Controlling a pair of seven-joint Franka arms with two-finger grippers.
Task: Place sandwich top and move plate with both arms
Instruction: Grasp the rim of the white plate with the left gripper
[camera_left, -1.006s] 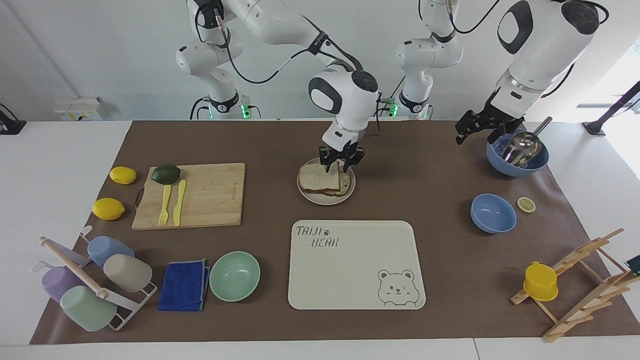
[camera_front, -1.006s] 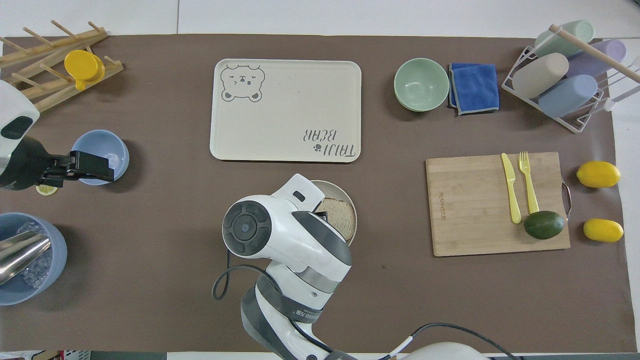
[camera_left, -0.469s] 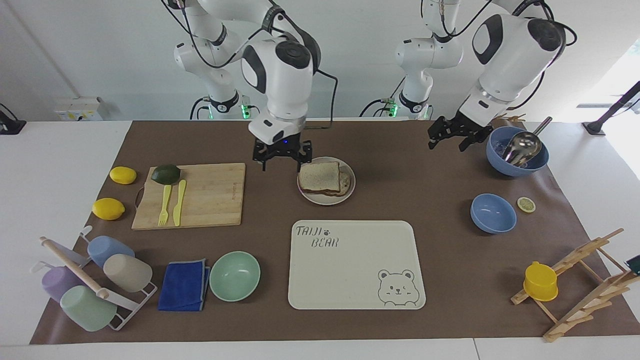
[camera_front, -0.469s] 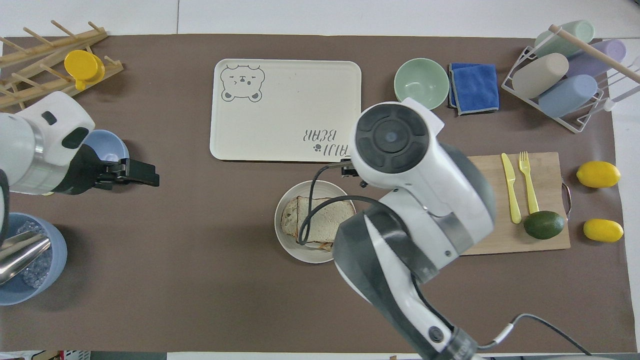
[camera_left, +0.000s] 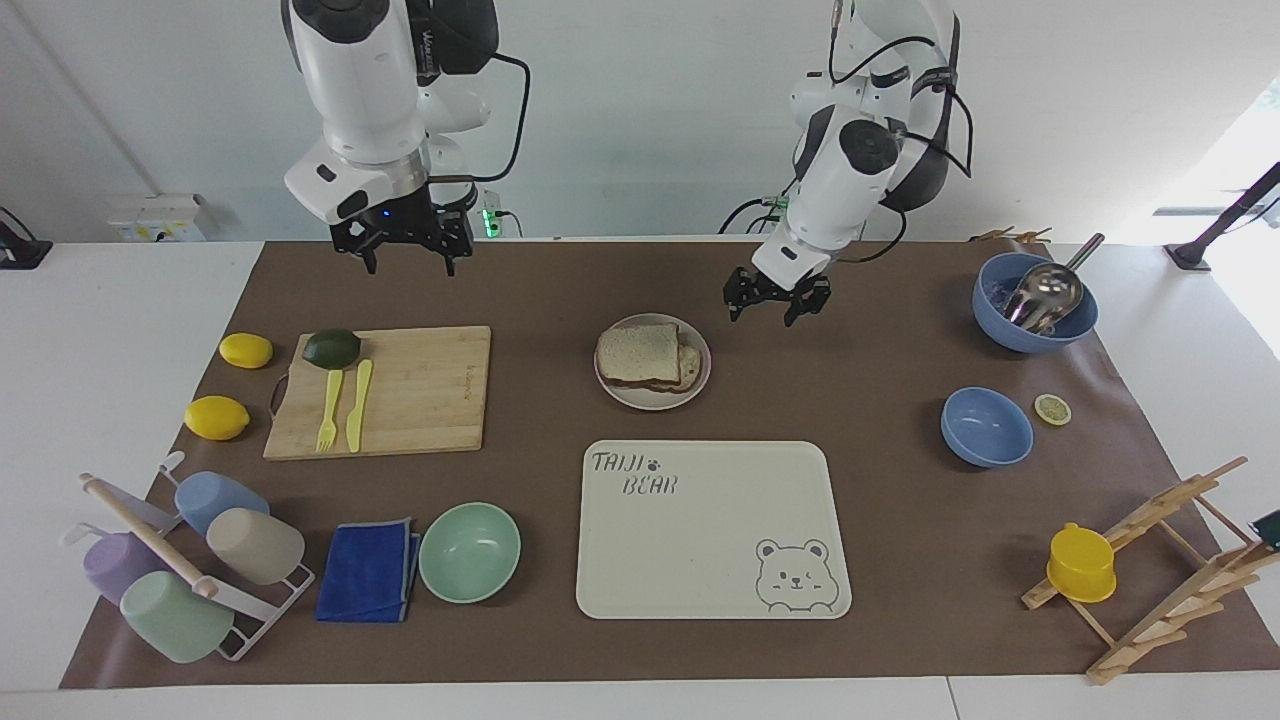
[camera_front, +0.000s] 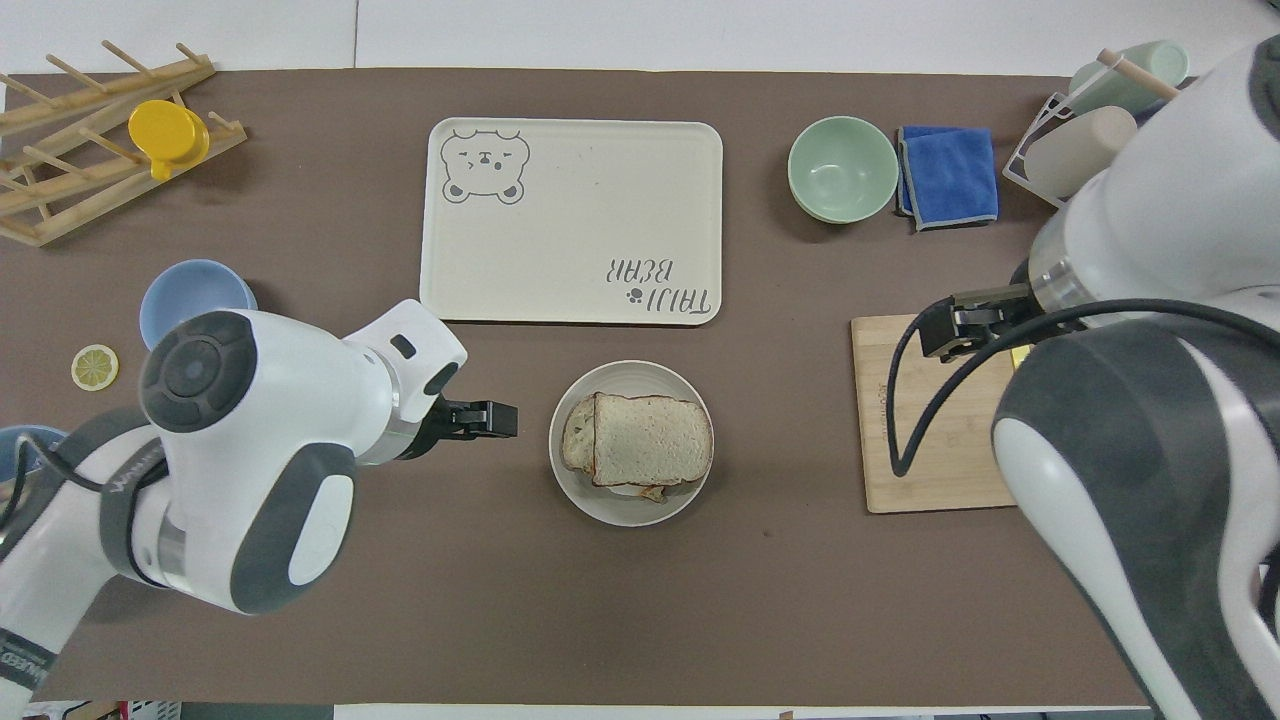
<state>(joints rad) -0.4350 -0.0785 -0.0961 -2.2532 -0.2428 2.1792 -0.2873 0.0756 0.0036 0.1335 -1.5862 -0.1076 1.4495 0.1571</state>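
Observation:
The sandwich top lies flat on a lower slice on the plate, which stands in the middle of the mat between the robots and the tray. In the overhead view the sandwich top covers most of the plate. My left gripper is open and empty, low beside the plate toward the left arm's end; it also shows in the overhead view. My right gripper is open and empty, raised over the cutting board's end; it also shows in the overhead view.
A cream bear tray lies farther from the robots than the plate. A cutting board holds an avocado, fork and knife. A mint bowl, blue cloth, cup rack, two blue bowls and a wooden rack surround them.
My right gripper let go of the sandwich top, rose and swung off toward the cutting board. My left gripper moved from near the small blue bowl to beside the plate.

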